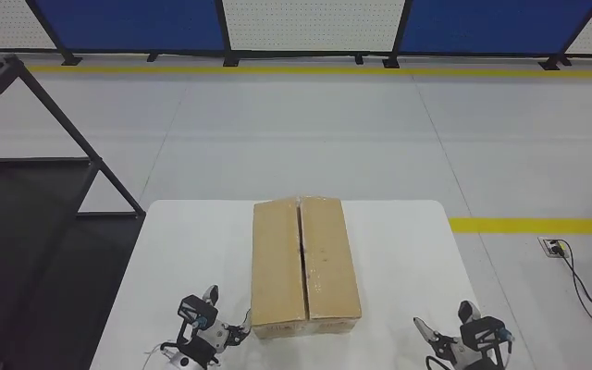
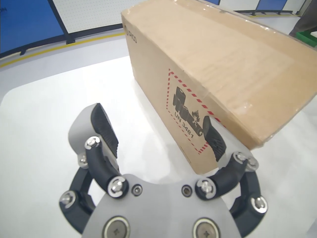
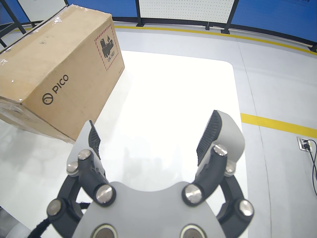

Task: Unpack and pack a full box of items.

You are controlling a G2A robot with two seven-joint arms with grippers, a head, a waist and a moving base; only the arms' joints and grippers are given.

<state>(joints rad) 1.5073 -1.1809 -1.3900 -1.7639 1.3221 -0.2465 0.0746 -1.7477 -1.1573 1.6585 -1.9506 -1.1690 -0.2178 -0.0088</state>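
Left gripper [image 2: 153, 120], lower left in the top view, stood released and empty, just beside the brown taped cardboard box [image 1: 303, 268] mid-frame on the white table [image 1: 185, 250]. Right gripper [image 3: 153, 122], lower right, likewise released. The taped seam might resist, and prying could slide the box.

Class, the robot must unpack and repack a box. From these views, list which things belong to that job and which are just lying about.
Job: closed cardboard box on the white table; left claw and right claw, both open, either side of its near end.

Lying about: black metal frame beside the table; floor socket; partition panels behind.
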